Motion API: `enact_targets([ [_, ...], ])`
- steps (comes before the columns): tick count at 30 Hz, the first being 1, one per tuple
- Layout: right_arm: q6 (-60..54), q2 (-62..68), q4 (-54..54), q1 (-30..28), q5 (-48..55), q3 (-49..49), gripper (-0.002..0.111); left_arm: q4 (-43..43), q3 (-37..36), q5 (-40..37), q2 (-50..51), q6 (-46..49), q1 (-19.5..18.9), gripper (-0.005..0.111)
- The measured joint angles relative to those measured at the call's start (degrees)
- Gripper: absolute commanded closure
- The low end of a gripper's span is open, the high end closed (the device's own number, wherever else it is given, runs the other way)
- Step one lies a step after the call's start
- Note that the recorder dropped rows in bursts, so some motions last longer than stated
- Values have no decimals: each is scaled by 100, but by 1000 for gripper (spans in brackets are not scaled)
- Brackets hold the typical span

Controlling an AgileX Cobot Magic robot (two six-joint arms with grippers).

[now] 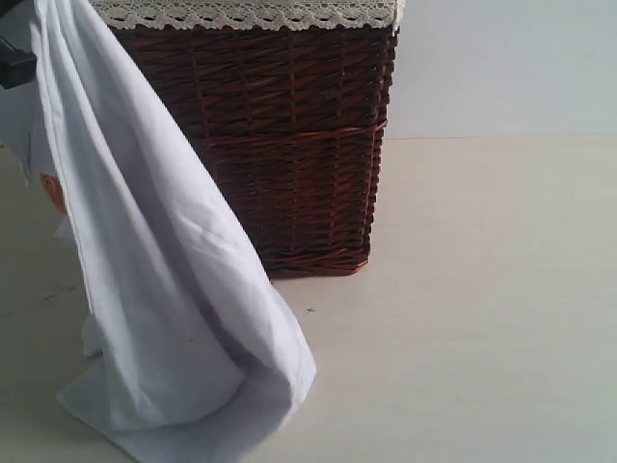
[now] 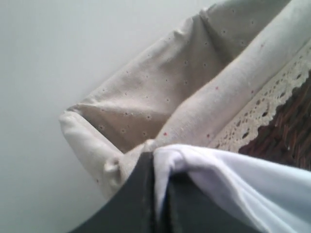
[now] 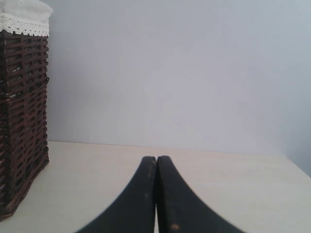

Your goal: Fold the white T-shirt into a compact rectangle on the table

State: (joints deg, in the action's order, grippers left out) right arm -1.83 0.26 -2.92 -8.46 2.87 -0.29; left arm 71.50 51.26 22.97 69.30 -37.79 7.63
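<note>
- Draped closest to my exterior camera, the white T-shirt (image 1: 164, 289) hangs from the upper left, and its lower end is bunched on the surface (image 1: 482, 338).
- My left end effector (image 2: 160, 170) is clamped on a fold of the white T-shirt, just beside the basket rim.
- Behind the shirt stands a brown wicker basket (image 1: 289, 145) on the surface, its left front hidden by the hanging cloth.
- What I can see of the basket's inside is its dotted liner (image 2: 170, 97), with lace trim (image 1: 251, 14) folded over the rim.
- My right end effector (image 3: 156, 162) is closed on nothing, well above the surface and apart from the basket.
</note>
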Motion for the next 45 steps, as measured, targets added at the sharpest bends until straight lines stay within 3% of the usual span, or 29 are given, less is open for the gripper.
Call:
enact_targets([
  [7, 0, 0, 0, 0, 0, 0, 108, 102, 0, -31, -1070, -502, 0, 107],
  [12, 0, 0, 0, 0, 0, 0, 108, 219, 0, 7, -1826, -1650, 0, 107],
  [19, 0, 0, 0, 0, 0, 0, 108, 2411, -16, 1088, -2431, -4033, 0, 107],
  [24, 0, 0, 0, 0, 0, 0, 108, 2864, -455, 1142, -2540, -4159, -24, 100],
  [26, 0, 0, 0, 0, 0, 0, 108, 2914, -708, 648, -2540, -4066, -76, 91],
  [32, 0, 0, 0, 0, 0, 0, 108, 2940, -1656, -2046, -2494, -3185, -187, 69],
  [38, 0, 0, 0, 0, 0, 0, 108, 2931, -2316, -3596, -2123, -2067, -187, 51],
  [41, 0, 0, 0, 0, 0, 0, 108, 2905, -2382, -4657, -1919, -1960, -187, 47],
  [45, 0, 0, 0, 0, 0, 0, 108, 2871, -2393, -5342, -1841, -1939, -197, 47],
])
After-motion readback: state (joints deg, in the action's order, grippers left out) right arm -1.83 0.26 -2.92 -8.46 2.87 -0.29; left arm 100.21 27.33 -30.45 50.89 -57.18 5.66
